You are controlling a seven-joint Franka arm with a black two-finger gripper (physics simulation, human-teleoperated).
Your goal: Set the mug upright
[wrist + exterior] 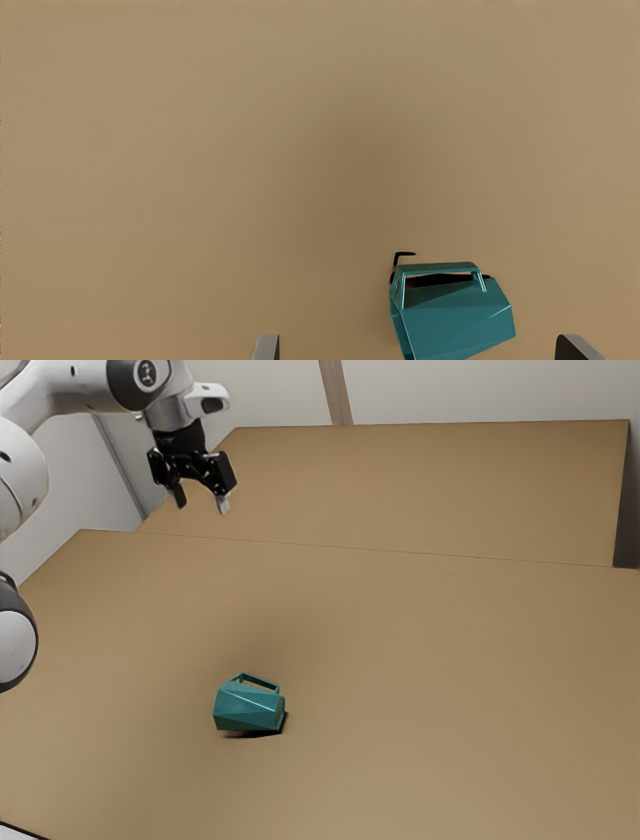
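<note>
While the arm (80,388) reaches in from around ten o'clock in the exterior view, the pincer (201,510) hangs well above the counter (450,680), tips pointing down. It's wide open, its two fingers (267,348) standing well apart, with nothing held.

Mug (248,710) is teal, faceted, lying on its side on the counter, so not upright. In the exterior view it sits at about seven o'clock from the middle, with the pincer between eleven and twelve o'clock from it, well apart. Its handle (436,268) (angular, with a long straight bar) is at the mug's twelve o'clock side in the exterior view. A dark shadow (255,734) runs along the six o'clock side there.

Wrist view: the mug lies below the pincer (421,348), seen in the gap between the fingers, somewhat nearer one of them and touching neither. Part of the mug is cut off by the frame edge.

Background, exterior view: pale wall (480,390) and a wooden strip (336,392) at twelve o'clock. The counter is plain tan, crossed by a thin seam (390,550).
</note>
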